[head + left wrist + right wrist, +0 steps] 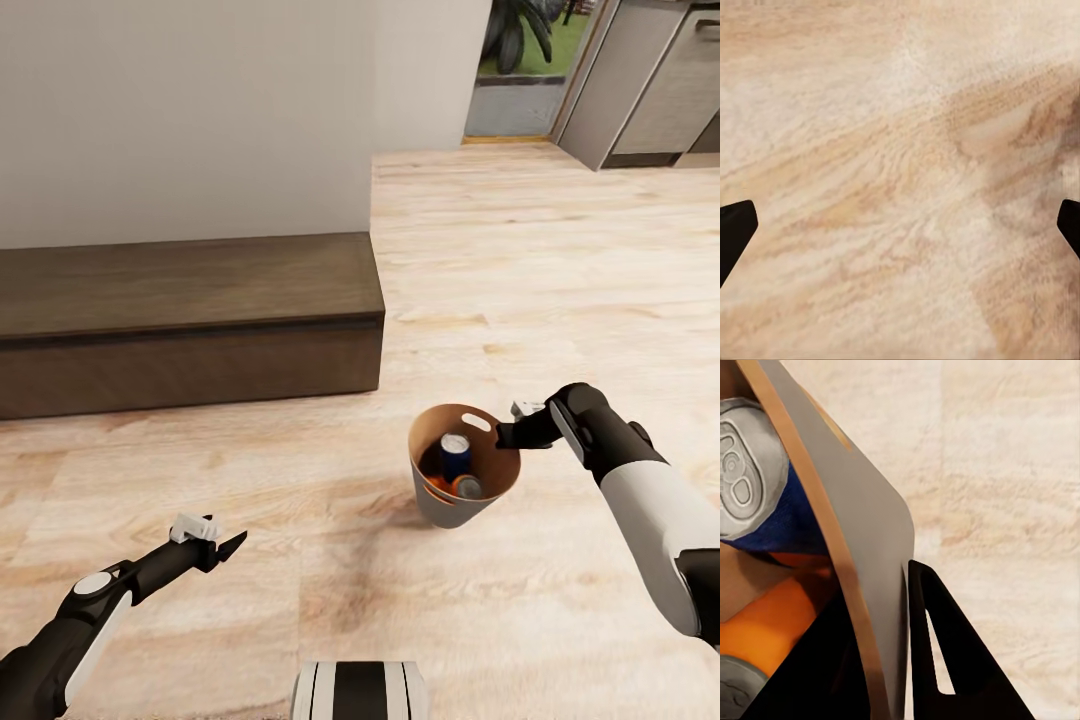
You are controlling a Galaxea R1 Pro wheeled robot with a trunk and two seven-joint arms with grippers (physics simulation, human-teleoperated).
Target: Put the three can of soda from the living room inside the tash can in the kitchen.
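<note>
Trash can point(462, 468) and its contents are held together at the right gripper point(508, 433), which is closed on the bin's rim at the side nearest the right arm, just beside a slot handle cut-out. In the right wrist view the grey wall point(874, 547) is seen pinched between the two dark fingers point(945, 660), one outside the wall and one inside. The bin is kept upright, its long axis vertical and its mouth open upward; whether its base rests on the floor or is lifted just clear cannot be told.

Inside, the dark blue can point(455, 455) is seen with its silver top up, leaning against the tan inner wall, and an orange can point(466, 487) lies beside it. A further patch of orange point(435, 484) is visible at the bottom, judged to be the third can, though little of it shows.

The left gripper point(222, 545) is carried well apart from the bin, wide open and empty over bare wooden floor point(560, 290).

A low dark wooden bench point(190, 310) stands along a pale wall. Grey kitchen fronts point(660, 90) are seen at the far right corner of the floor, so the bin is judged to need carrying forward and to the right.
</note>
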